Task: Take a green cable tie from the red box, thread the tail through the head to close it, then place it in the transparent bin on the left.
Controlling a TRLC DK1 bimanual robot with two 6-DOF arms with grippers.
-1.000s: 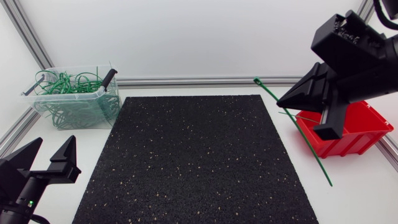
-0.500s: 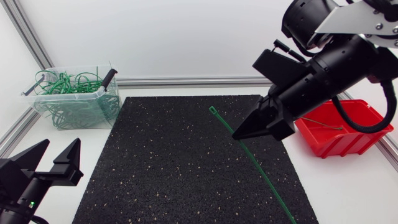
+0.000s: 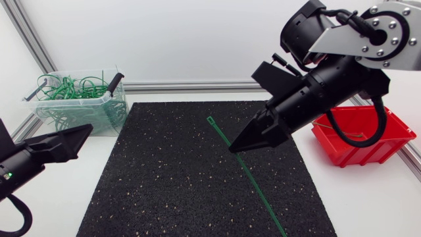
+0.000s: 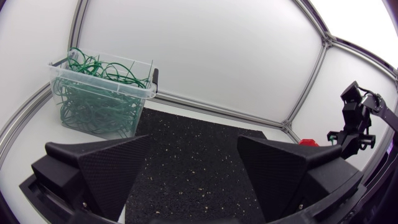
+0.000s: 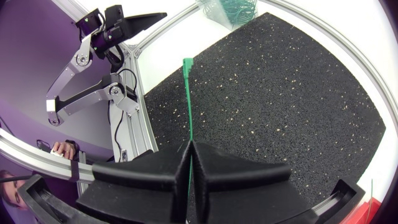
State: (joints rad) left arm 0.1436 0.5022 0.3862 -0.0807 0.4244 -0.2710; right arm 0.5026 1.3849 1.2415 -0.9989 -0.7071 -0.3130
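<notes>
Head view: picking looks done and threading is the step in hand. The right tool (image 3: 237,146) grips one green tie (image 3: 260,194) partway along, slanted over the mat (image 3: 164,191), its head end toward the bin (image 3: 72,100) and well apart from the red box (image 3: 375,151). The left tool (image 3: 82,130) is at the worktop's (image 3: 368,204) left side. Left wrist view: the left tool's fingers (image 4: 106,165) gape wide, holding nothing, and the bin's ties are too many to count. Right wrist view: the right tool's fingers (image 5: 155,168) pinch the tie. Next, the left tool likely must catch one end so tail meets head. Count: two tools, one held tie, one box, one bin, one mat.
</notes>
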